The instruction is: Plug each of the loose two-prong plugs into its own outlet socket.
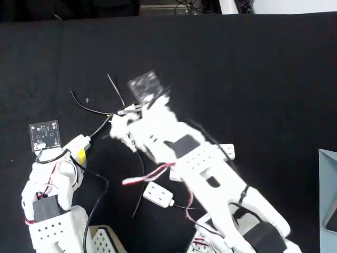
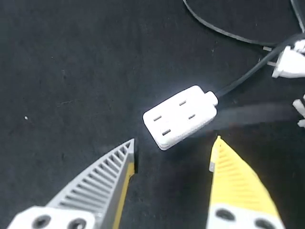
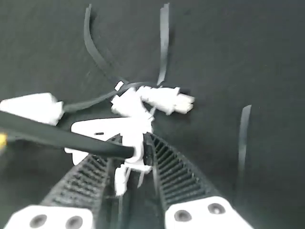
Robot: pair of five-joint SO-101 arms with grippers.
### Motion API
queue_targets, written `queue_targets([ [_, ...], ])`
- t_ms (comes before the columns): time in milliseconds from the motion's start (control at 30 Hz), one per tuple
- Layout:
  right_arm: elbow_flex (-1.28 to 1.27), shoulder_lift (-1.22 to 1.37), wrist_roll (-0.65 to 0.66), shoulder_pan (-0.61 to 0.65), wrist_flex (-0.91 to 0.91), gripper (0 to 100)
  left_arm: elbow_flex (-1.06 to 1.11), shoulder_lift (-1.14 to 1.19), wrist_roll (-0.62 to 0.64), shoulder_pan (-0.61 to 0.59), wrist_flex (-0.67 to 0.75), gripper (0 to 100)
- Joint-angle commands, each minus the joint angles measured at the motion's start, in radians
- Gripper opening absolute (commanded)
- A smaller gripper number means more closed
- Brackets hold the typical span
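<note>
A white outlet socket (image 2: 180, 122) on a black cord lies on the black table, just ahead of my left gripper (image 2: 174, 140), which is open over it. In the high view this socket (image 1: 78, 141) sits at the left gripper (image 1: 80, 151). My right gripper (image 3: 133, 138) is shut on a white outlet socket with a black cord. Just beyond it lies a white plug (image 3: 167, 101). That plug (image 2: 289, 63) lies with its prongs towards the left socket. The right gripper (image 1: 124, 129) is at the table's middle.
Another white outlet socket (image 1: 158, 194) lies under the right arm. A small camera board (image 1: 45, 135) sits on the left arm. A grey camera board sits on the right arm. Black cords (image 1: 89, 109) loop across the centre. A grey box (image 1: 329, 197) stands at the right edge.
</note>
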State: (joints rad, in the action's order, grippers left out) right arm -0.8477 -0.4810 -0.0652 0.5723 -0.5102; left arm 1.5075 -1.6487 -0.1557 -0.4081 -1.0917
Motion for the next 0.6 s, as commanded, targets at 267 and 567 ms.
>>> queue_targets([
  [267, 0.266, 0.268, -0.009, -0.362, 0.315, 1.5, -0.008, -0.008, 0.009, -0.007, 0.021, 25],
  [567, 0.449, 0.668, -0.006, -0.482, 0.446, 1.5, -0.007, -0.008, 0.009, -0.007, 0.021, 25],
])
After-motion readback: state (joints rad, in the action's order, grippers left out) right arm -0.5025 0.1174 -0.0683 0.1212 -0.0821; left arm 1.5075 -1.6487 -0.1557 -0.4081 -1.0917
